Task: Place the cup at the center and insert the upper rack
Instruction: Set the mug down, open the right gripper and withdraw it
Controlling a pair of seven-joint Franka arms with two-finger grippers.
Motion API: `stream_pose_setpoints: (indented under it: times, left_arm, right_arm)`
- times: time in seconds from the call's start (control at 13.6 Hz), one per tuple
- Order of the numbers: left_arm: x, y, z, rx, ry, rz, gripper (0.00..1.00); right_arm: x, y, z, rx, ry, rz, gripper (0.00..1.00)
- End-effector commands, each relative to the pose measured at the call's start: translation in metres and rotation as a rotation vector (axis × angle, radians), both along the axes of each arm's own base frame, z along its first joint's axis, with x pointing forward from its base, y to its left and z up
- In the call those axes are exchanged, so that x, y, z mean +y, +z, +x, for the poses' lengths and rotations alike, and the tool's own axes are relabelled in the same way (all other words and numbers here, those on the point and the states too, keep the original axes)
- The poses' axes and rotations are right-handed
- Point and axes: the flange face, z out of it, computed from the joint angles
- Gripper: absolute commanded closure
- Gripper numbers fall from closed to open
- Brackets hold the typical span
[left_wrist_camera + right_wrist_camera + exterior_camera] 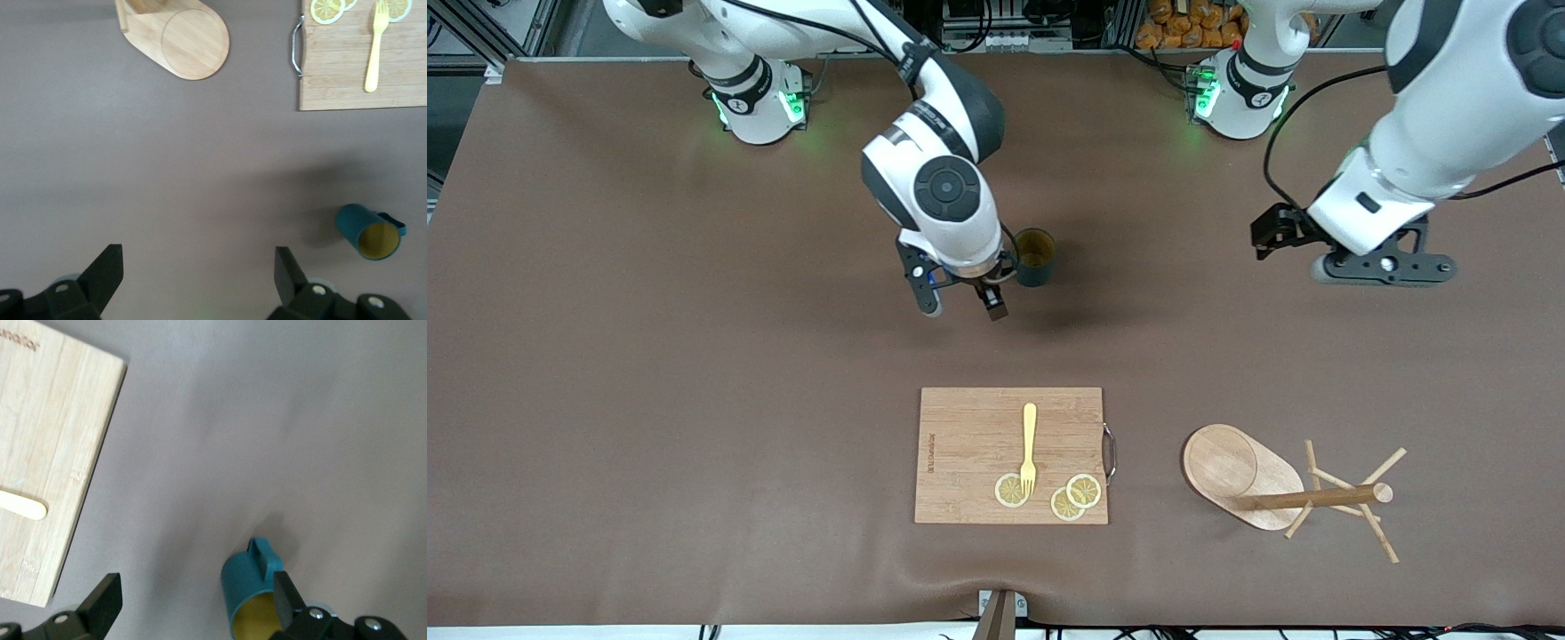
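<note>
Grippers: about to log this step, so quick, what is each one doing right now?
Left gripper: open, empty, over bare table.
Right gripper: open, holding nothing, just beside the cup.

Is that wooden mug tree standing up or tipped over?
Standing up: the upper rack stands on the table, its pole upright and its oval base flat.

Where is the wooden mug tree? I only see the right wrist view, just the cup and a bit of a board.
Observer: The mug tree stands upright beside the cutting board, toward the left arm's end of the table.
Operator: Is there anything on the board?
Observer: A yellow fork and three lemon slices, the fork's tines resting on one slice.
Operator: What's the other arm doing?
Observer: It waits. The left pincer hangs open and empty over the table.
</note>
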Motion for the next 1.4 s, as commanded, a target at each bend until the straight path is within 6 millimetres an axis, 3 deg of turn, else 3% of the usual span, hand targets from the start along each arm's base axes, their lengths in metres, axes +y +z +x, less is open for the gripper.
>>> stream_pose_setpoints:
  times: [0.0, 0.51, 0.96, 1.1, 1.32]
  left_arm:
    - [-0.012, 0.004, -0.011, -0.029, 0.025, 0.001, 0.00]
    - [-0.037, -0.005, -0.018, -0.034, 0.050, -0.002, 0.00]
    - [-0.090, -0.018, -0.040, -0.063, 0.071, 0.027, 0.00]
    - [-0.098, -0.019, -0.044, -0.064, 0.066, 0.031, 0.00]
    - [-0.129, -0.021, -0.062, -0.061, 0.062, 0.030, 0.00]
  right_arm:
    - [-0.035, 0.034, 0.011, 0.027, 0.044, 0.022, 0.00]
    - [-0.157, 0.100, 0.053, 0.096, 0.203, 0.121, 0.00]
    - [-0.266, 0.133, 0.078, 0.069, 0.442, 0.191, 0.00]
    - [-0.300, 0.143, 0.082, 0.051, 0.558, 0.205, 0.00]
    - [-0.328, 0.159, 0.080, 0.014, 0.730, 0.187, 0.00]
